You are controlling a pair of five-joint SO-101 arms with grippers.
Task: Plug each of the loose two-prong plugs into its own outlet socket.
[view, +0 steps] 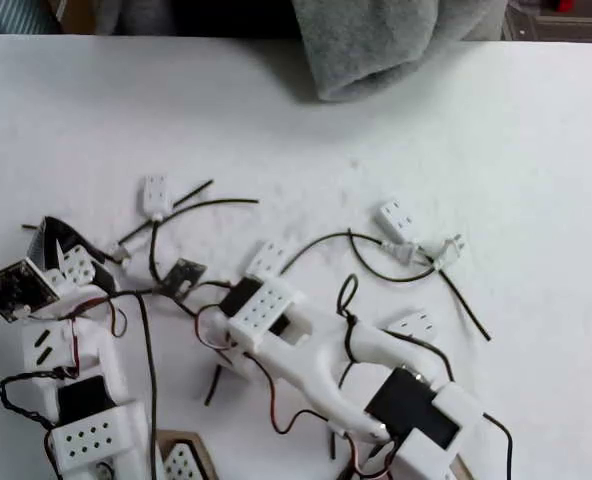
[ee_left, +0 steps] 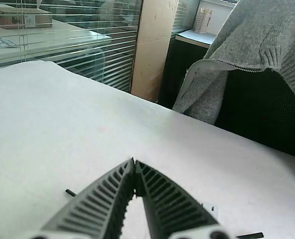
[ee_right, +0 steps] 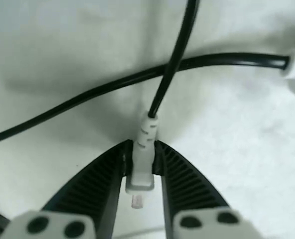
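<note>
My right gripper [ee_right: 142, 145] is shut on a white two-prong plug [ee_right: 143, 159], whose black cable [ee_right: 175, 55] runs away over the table. In the high view it sits low at the left of the middle [view: 185, 272]. My left gripper [ee_left: 134, 163] is shut with nothing in it, raised near the table's left edge [view: 56, 243]. White outlet sockets lie at the upper left [view: 156, 195], the middle [view: 268, 258] and the right [view: 396, 220]. A loose white plug [view: 452, 250] lies at the right on its black cable.
Another socket [view: 414, 325] lies beside the right arm's body. Black cables [view: 206, 208] loop across the table's middle. A grey garment [view: 376, 45] hangs over the far edge. The far third of the white table [view: 496, 130] is bare.
</note>
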